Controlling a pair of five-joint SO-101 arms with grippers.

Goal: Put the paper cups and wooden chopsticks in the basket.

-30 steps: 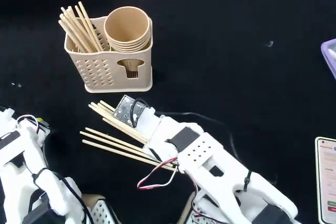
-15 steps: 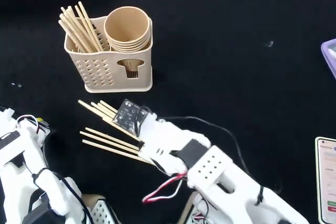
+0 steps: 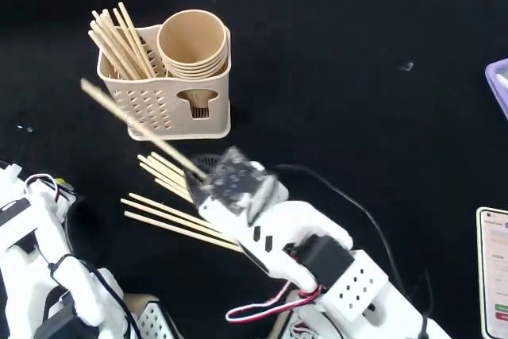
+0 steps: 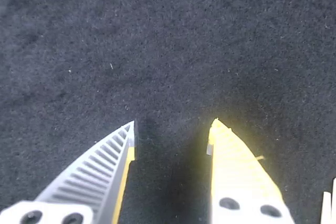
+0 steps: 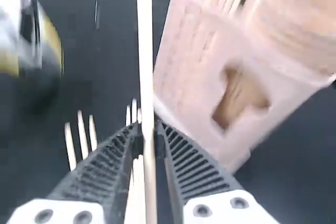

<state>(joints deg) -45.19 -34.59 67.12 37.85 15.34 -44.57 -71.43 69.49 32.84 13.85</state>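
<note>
Just ahead of the right gripper (image 5: 146, 127), pinching one chopstick (image 3: 143, 129) tilted upward, stands the basket (image 3: 163, 105); loose chopsticks (image 3: 178, 220) lie beneath; left gripper (image 4: 170, 129) spread above tabletop (image 4: 157, 35).

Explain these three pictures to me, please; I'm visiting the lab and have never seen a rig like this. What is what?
These are two small white robot arms at a table covered in black cloth. The wide picture comes from a fixed camera looking down. The other two come from a camera on each arm's wrist, looking along its end effector, the part that grasps.

The right end effector is shut on one wooden chopstick, lifted off the cloth near the basket. The basket already holds stacked paper cups and a bunch of chopsticks. More loose chopsticks lie on the cloth. The left end effector is open, holding nothing, above bare cloth.
</note>
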